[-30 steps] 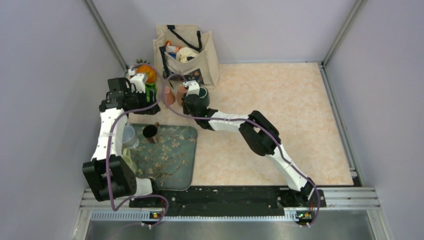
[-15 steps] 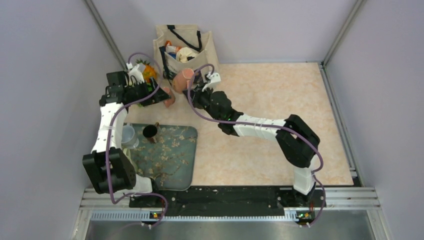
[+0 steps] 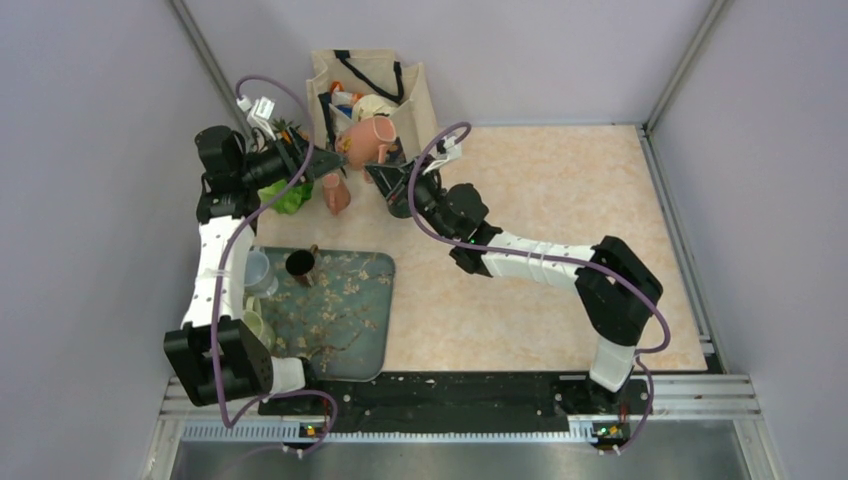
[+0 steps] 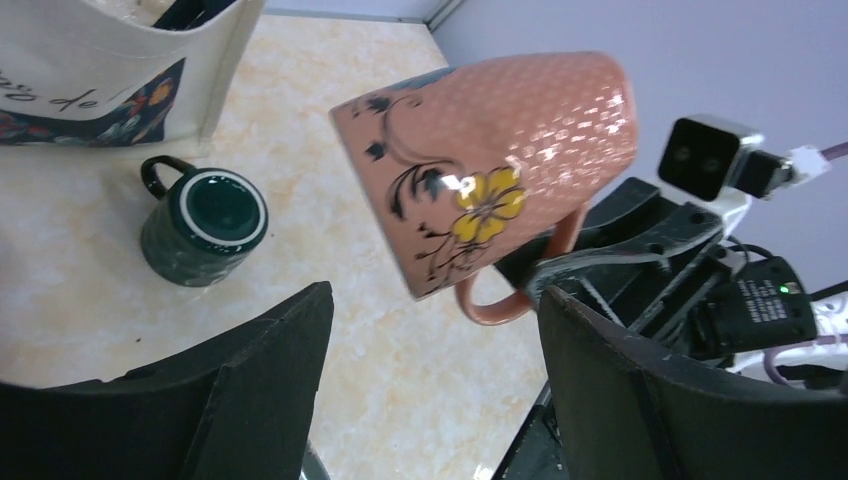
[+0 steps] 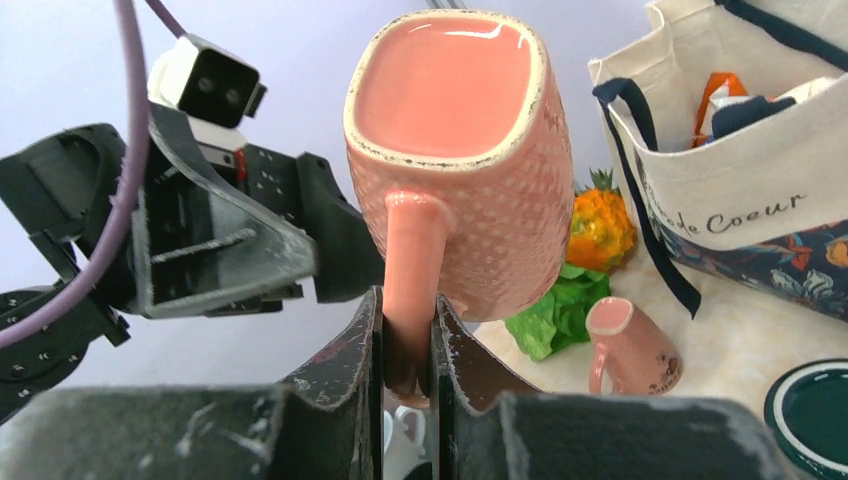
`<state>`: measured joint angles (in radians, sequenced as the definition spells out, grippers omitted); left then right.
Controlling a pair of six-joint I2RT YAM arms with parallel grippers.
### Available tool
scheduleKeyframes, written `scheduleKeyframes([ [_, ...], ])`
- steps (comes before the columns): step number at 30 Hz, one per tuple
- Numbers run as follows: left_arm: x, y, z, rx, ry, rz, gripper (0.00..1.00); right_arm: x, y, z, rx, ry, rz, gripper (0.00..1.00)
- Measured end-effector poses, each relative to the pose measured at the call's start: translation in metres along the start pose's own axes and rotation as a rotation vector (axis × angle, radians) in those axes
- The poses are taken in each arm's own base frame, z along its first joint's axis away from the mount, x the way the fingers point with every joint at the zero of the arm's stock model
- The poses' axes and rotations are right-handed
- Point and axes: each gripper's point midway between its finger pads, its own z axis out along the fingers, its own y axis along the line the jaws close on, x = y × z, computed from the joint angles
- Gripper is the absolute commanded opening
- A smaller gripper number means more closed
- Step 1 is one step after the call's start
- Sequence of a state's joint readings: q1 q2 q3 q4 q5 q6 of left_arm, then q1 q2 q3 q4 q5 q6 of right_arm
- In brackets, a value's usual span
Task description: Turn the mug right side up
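The mug [image 3: 368,136] is pink and dotted, with a yellow flower [image 4: 485,205] on its side. It hangs tilted in the air in front of the tote bag. My right gripper [image 5: 405,322] is shut on its handle [image 5: 408,270], and a flat pink end faces the right wrist camera [image 5: 447,85]. The right gripper also shows in the top view [image 3: 392,172]. My left gripper [image 4: 430,335] is open and empty, just left of the mug [image 4: 490,165] and apart from it; it shows in the top view [image 3: 322,165] too.
A canvas tote bag [image 3: 385,100] stands at the back. A dark green mug [image 4: 205,225] and a small pink mug [image 3: 337,195] stand on the table below. Lettuce [image 5: 555,310] and an orange fruit [image 5: 600,230] lie at the back left. A patterned tray [image 3: 340,315] holds a dark cup [image 3: 300,263].
My right gripper has lifted the pink mug off the table by its handle and carried it up and back. My left arm has risen and swung toward the mug.
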<state>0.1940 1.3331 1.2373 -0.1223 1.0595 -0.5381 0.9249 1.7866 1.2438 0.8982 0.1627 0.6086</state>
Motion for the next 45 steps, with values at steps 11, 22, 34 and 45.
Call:
scheduleKeyframes([
  [11, 0.001, -0.021, 0.009, 0.084, 0.010, -0.008, 0.77, 0.010, 0.008, -0.006, -0.048, 0.039, 0.075, 0.00],
  [22, -0.013, -0.050, 0.007, 0.194, -0.013, -0.011, 0.41, -0.007, 0.027, -0.005, -0.159, 0.014, 0.317, 0.00],
  [34, -0.015, -0.049, 0.003, 0.218, -0.031, -0.029, 0.00, 0.013, 0.024, 0.010, -0.240, 0.066, 0.675, 0.00],
  [45, -0.002, -0.008, 0.012, -0.004, -0.009, 0.008, 0.00, 0.058, -0.003, -0.007, -0.120, 0.194, 0.704, 0.75],
])
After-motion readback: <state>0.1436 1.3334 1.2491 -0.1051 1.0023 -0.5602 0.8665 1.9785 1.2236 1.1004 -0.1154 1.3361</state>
